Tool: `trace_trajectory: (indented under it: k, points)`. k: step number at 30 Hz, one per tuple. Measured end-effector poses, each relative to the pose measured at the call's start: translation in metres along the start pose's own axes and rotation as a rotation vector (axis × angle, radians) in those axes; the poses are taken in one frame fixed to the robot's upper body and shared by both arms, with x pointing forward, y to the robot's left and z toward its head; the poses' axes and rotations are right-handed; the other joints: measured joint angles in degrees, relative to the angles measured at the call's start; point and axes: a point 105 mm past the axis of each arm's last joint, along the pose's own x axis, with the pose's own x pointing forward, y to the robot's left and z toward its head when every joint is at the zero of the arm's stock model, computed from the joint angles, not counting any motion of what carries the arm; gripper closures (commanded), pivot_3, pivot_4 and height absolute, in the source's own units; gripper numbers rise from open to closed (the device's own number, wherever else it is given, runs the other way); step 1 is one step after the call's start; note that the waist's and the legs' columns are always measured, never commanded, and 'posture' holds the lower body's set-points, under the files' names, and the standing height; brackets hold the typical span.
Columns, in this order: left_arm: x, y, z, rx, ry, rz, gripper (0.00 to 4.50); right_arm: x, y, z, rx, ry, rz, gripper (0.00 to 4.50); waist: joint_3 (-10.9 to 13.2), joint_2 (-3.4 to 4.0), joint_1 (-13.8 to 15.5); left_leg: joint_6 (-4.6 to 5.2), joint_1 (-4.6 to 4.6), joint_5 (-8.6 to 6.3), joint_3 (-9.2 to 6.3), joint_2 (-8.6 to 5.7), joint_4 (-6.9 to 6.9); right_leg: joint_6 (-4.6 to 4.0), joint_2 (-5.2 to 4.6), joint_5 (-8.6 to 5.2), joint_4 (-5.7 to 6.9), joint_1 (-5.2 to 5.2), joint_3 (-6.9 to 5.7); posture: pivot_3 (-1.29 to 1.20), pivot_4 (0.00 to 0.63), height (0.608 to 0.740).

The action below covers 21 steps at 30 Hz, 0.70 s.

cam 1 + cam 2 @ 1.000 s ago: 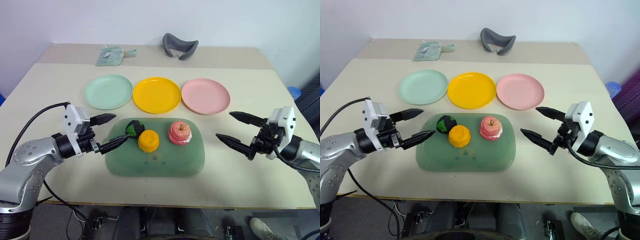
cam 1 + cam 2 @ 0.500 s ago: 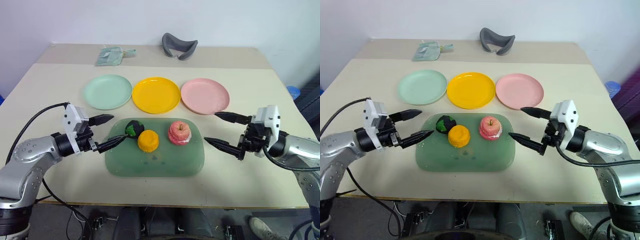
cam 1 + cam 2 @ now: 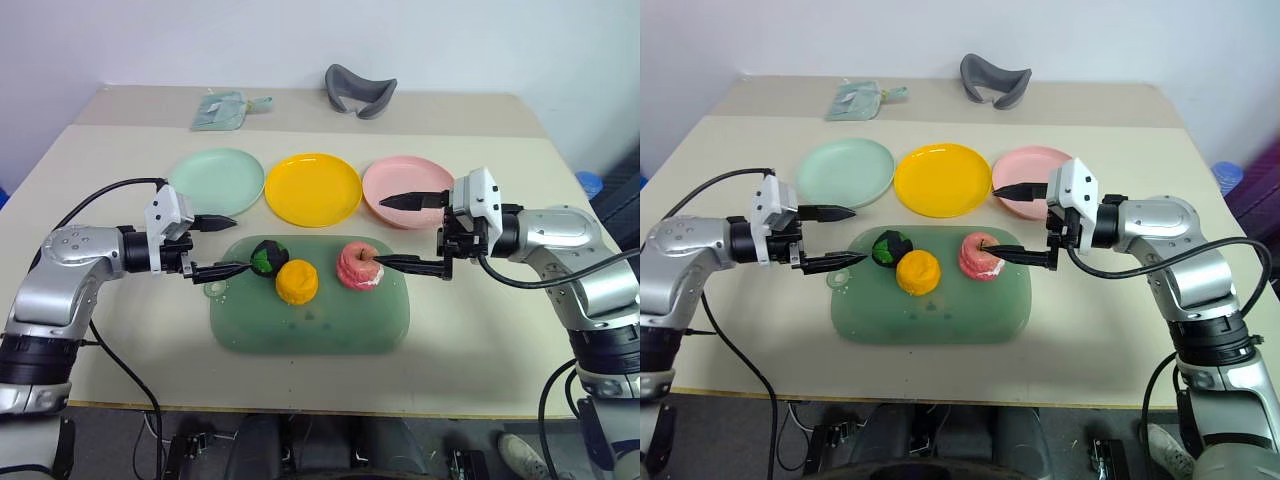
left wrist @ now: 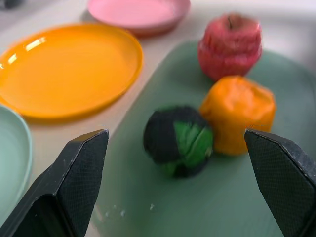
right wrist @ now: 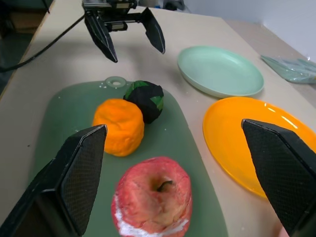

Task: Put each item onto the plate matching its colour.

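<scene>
Three toy foods sit on the green tray (image 3: 310,310): a dark green-black ball (image 3: 268,256), an orange-yellow lumpy piece (image 3: 297,281) and a pink-red apple (image 3: 360,265). Behind the tray lie a mint green plate (image 3: 216,183), a yellow plate (image 3: 313,189) and a pink plate (image 3: 405,175). My left gripper (image 3: 238,244) is open just left of the ball, pointing at it. My right gripper (image 3: 380,231) is open beside the apple's right side, one finger by the apple and the other over the pink plate. Neither holds anything.
A grey curved object (image 3: 360,90) and a pale green pouch (image 3: 228,110) lie at the table's far side. The tray's small handle loop (image 3: 214,289) sits under my left gripper. Bare tabletop stretches on both sides of the tray.
Both arms moved inward toward the tray. The right gripper swung left up to the apple; the left gripper advanced toward the ball. Both stayed open.
</scene>
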Motion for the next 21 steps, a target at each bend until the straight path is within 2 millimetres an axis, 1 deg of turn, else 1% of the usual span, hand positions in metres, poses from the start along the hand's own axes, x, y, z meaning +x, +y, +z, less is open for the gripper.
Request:
trace_trajectory:
  k: [3, 8, 14, 21]
  points:
    - [0.005, 0.004, -0.002, 0.035, 0.022, -0.040, 0.00, 0.005, -0.002, 0.002, -0.008, -0.025, -0.007, 0.04, 0.0, 0.01, 0.0, -0.01, -0.02, 0.00, 0.02, 0.00, 0.00, 0.00, 0.01, 0.00, 0.02, -0.03, -0.01, 0.00, 0.150, 0.740]
    - [0.014, 0.012, -0.005, 0.064, 0.055, -0.105, 0.00, 0.005, -0.004, 0.001, -0.013, -0.015, -0.027, 0.04, 0.0, 0.00, 0.0, -0.01, -0.09, 0.01, 0.02, 0.00, 0.05, 0.01, 0.01, 0.00, 0.04, -0.08, -0.02, 0.00, 0.150, 0.740]
    - [0.024, 0.012, -0.011, 0.077, 0.087, -0.199, 0.00, 0.005, -0.005, 0.000, -0.013, -0.015, -0.039, 0.04, 0.0, 0.00, -0.1, -0.01, -0.13, 0.01, 0.02, 0.01, 0.06, 0.01, 0.01, 0.00, 0.05, -0.11, -0.03, 0.00, 0.150, 0.740]
    - [0.032, 0.014, -0.010, 0.074, 0.094, -0.264, 0.00, 0.003, -0.004, -0.001, -0.009, -0.014, -0.059, 0.04, 0.0, 0.00, -0.1, -0.01, -0.20, 0.01, 0.00, 0.01, 0.09, 0.02, 0.01, 0.00, 0.08, -0.17, -0.04, 0.00, 0.150, 0.740]
